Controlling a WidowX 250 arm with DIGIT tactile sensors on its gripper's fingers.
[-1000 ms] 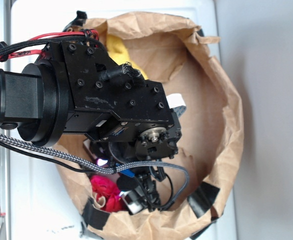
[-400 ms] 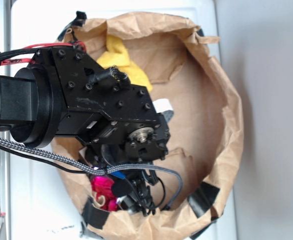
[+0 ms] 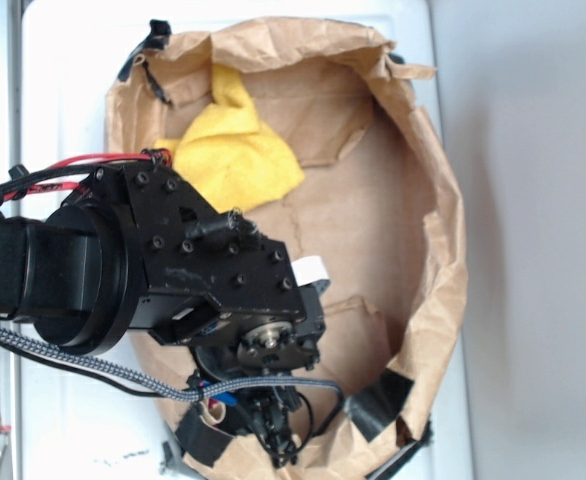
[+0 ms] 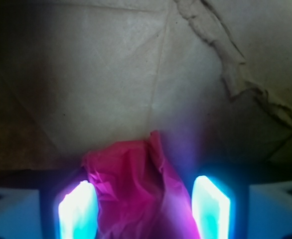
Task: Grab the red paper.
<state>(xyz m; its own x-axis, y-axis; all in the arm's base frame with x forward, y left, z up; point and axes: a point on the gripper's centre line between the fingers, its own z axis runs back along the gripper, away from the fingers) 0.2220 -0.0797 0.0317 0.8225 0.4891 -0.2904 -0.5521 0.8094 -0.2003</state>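
Observation:
The red paper [image 4: 136, 189], a creased bright wad, lies on the brown bag floor and fills most of the space between my fingers in the wrist view. My gripper [image 4: 145, 209] is open around it. The left glowing pad [image 4: 77, 211] touches the wad's edge, and the right pad [image 4: 212, 206] stands just beside it. From the exterior view the arm covers the red paper, and only the gripper [image 3: 273, 432] shows, low at the bag's near wall.
The wide brown paper bag [image 3: 443, 230] lies open on a white surface. A yellow cloth [image 3: 235, 155] sits at its far left corner. Black tape patches [image 3: 373, 410] hold the near rim. A white tag [image 3: 311, 268] pokes out beside the arm.
The arm has moved toward the bag's near wall, uncovering the yellow cloth. The red paper, visible beside the fingers before, is now covered by the arm in the exterior view.

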